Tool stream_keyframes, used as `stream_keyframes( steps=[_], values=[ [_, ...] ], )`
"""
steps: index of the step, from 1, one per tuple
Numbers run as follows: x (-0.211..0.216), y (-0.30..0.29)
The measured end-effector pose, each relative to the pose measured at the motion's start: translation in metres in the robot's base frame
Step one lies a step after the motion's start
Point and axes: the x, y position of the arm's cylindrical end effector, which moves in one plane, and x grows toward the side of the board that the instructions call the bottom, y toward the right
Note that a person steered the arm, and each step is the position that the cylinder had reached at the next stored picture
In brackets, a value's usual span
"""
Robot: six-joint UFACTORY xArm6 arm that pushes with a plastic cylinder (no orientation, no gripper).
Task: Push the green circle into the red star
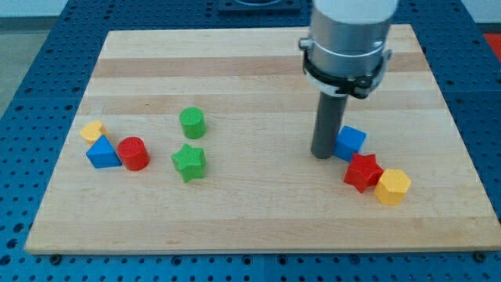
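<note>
No jaws, just my tip (322, 154) touching blue cube (351, 142) near counter's (258, 227) right edge; green circle (192, 123) well apart from red star (362, 171).

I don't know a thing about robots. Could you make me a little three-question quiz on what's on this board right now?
1. True or false: the green circle is touching the red star.
2. Which block lies right beside my tip? A) green star B) blue cube C) red cylinder
3. Fill in: the block against the red star, on the side toward the view's right, is coloured ____.

Key
1. False: they lie far apart, the circle toward the view's left, the star toward the right.
2. B: the blue cube sits just on the view's right of the tip.
3. Yellow: the yellow block.
</note>
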Motion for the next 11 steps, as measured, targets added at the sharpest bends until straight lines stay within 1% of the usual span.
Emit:
stream_keyframes(
  steps=[1, 2, 3, 4, 5, 6, 7, 8, 9, 10, 11],
  values=[
    [-0.001, -0.016],
    [-0.026, -0.078],
    [-0.086, -0.087],
    [-0.095, -0.148],
    [-0.082, -0.207],
    [-0.082, -0.236],
    [-0.046, -0.235],
    [-0.031, -0.152],
    [-0.033, -0.155],
    [0.013, -0.083],
    [0.041, -0.012]
  ],
)
